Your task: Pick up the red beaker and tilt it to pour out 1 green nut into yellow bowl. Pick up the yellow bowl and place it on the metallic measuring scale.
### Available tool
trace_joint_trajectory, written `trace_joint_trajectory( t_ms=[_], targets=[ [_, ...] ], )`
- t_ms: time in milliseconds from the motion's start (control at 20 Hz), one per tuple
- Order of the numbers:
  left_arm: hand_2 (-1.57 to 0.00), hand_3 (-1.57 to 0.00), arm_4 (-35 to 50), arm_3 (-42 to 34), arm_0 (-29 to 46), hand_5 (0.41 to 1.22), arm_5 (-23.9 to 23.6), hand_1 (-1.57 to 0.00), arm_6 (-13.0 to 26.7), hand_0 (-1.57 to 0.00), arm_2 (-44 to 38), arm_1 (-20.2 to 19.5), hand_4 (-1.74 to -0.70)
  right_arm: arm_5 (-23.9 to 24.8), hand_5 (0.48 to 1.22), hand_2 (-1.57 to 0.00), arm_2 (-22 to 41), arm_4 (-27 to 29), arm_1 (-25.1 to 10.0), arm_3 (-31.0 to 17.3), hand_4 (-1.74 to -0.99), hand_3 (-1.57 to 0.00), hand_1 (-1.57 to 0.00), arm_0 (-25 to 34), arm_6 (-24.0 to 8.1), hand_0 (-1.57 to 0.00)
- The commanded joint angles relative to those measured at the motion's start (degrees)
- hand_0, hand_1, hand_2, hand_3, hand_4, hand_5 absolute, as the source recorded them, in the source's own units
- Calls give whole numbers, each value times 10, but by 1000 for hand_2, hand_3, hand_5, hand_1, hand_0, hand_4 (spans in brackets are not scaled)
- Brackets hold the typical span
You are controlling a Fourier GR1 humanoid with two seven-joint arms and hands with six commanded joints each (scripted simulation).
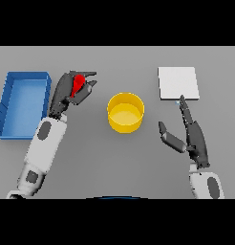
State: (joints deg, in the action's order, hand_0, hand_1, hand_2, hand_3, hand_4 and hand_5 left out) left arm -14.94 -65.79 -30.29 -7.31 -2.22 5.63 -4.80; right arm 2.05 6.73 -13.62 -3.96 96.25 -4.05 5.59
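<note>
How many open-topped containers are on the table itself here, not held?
2. The blue tray sits at the far left; the yellow bowl stands near the centre. The red beaker is a third container, gripped in the left hand.

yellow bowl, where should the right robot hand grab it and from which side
Probably by the wall on its right side, coming in from the right. The yellow bowl stands upright with an open top and straight round sides, so thumb and fingers could wrap the wall. The right robot hand is open on that side with nothing between; the left robot hand is shut on the red beaker.
</note>
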Motion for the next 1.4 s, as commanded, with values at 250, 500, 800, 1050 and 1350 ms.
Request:
trace_joint_trajectory(
  t_ms=[250,500,800,1050,1350],
  targets=[
    [-1563,-1563,-57,-9,-27,1114,45,-1563,48,-1563,72,-52,-1733,0,705,1,4,-5,-2,10,-1243,1,1,-11,5,1],
    [-1568,-1568,-151,36,-88,1123,55,-1568,57,-1568,153,-89,-1738,-2,719,1,3,-4,-5,23,-1260,1,1,-12,-14,1],
    [-1570,-1570,-275,105,-186,1186,87,-1570,48,-1570,268,-118,-1740,-5,720,1,3,4,1,16,-1268,1,1,-9,-4,1],
    [-1571,-1571,-342,149,-262,1209,156,-1571,30,-1571,359,-122,-1637,-1,688,1,4,2,5,20,-1253,1,1,-17,5,1],
    [-1571,-1571,-383,190,-331,1218,221,-1571,7,-1571,445,-109,-1709,10,650,1,-1,2,12,20,-1198,1,1,-14,3,1]
  ],
)
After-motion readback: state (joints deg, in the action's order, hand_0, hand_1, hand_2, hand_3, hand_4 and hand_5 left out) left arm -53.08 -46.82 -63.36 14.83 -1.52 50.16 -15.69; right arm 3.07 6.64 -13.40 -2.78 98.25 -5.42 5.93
